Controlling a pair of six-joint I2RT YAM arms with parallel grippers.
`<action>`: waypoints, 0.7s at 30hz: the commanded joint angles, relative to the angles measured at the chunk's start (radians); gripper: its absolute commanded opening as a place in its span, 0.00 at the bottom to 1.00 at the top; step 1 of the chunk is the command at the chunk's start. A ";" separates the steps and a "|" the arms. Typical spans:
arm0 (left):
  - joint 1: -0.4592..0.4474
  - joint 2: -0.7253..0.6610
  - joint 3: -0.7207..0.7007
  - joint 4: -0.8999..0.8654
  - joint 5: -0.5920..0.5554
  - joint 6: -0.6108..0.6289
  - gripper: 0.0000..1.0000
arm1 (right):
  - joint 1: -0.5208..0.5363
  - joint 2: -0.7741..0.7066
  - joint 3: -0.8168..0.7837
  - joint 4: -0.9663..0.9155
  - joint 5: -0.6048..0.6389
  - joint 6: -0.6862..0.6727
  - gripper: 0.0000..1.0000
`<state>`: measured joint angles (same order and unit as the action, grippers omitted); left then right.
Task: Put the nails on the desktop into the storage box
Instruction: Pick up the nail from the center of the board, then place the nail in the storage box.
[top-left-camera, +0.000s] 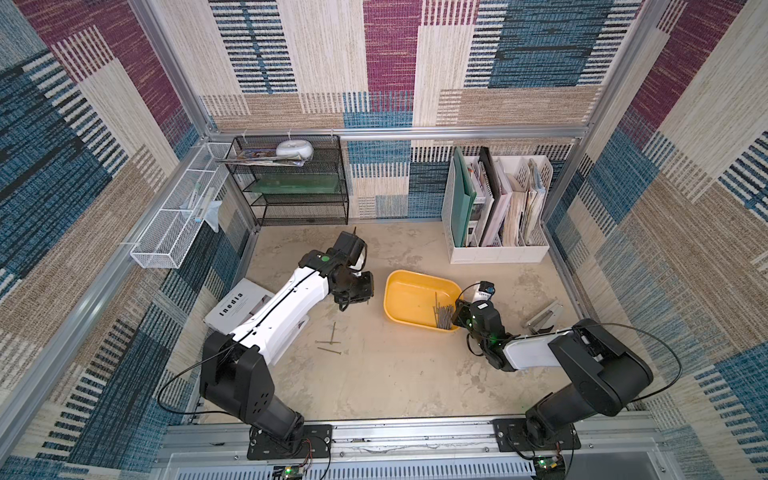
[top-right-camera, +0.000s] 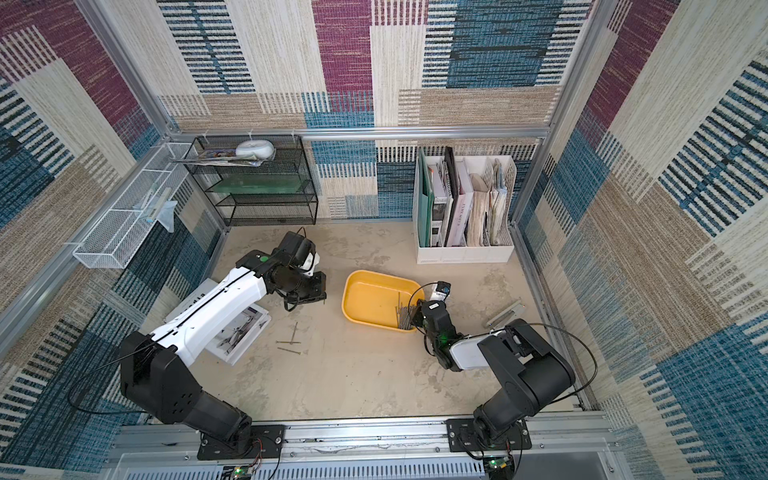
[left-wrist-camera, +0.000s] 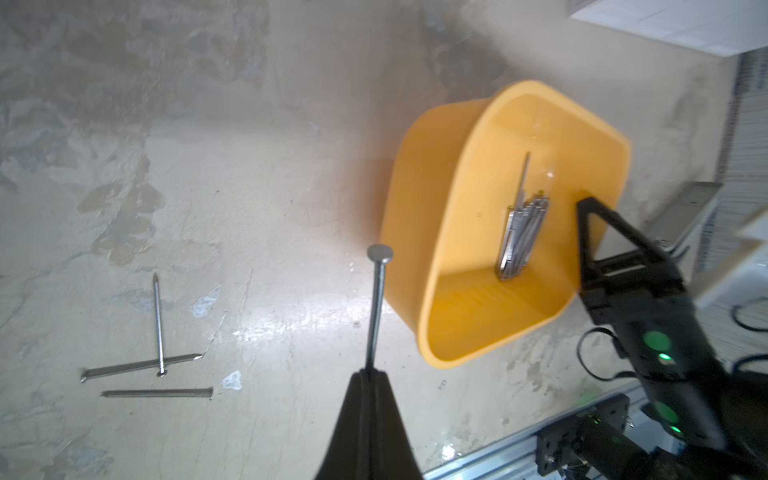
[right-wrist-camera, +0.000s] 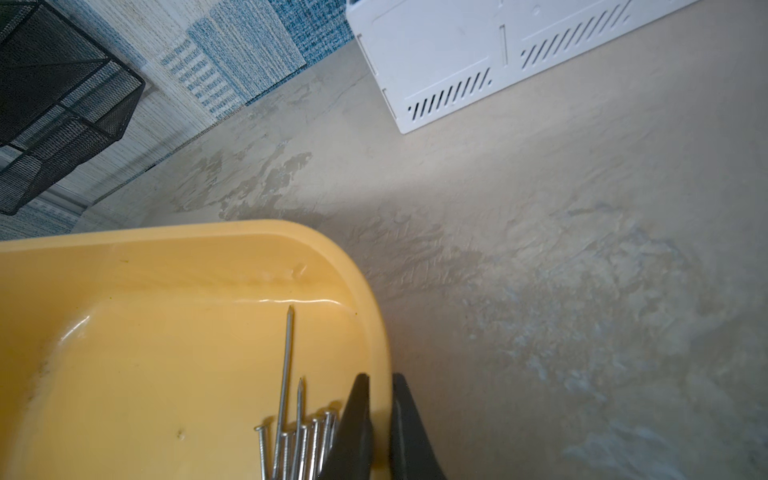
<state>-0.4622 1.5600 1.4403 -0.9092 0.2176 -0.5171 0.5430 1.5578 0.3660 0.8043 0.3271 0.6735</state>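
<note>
L arm (top-left-camera: 286, 303): white link slants from the near-edge base up & inward, wrist bent down at its end. L gripper (left-wrist-camera: 370, 374): jaws closed tight on a nail (left-wrist-camera: 379, 307), pinched by the shank, head sticking out past the fingertips. R arm (top-left-camera: 536, 349): elbow high on the outer side, white link runs inward, wrist low. R gripper (right-wrist-camera: 380, 380): jaws nearly closed, clamping the box (right-wrist-camera: 384, 332) rim, one finger inside, one outside.

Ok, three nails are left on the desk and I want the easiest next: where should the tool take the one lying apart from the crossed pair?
Mid-shaft, I'd say, coming straight down and closing across its length. The lone nail lies flat on the desk, clear of the crossed pair, so nothing blocks either side.
</note>
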 joint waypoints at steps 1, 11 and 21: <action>-0.041 0.003 0.086 -0.052 0.041 -0.008 0.00 | 0.001 0.010 0.014 -0.016 -0.028 -0.016 0.00; -0.192 0.248 0.351 -0.147 0.060 0.033 0.00 | 0.000 0.025 0.037 -0.038 -0.045 -0.032 0.00; -0.222 0.438 0.303 -0.047 -0.017 0.016 0.00 | 0.001 0.033 0.051 -0.052 -0.058 -0.043 0.00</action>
<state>-0.6861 1.9667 1.7515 -0.9928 0.2310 -0.4938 0.5434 1.5845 0.4110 0.7792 0.2821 0.6449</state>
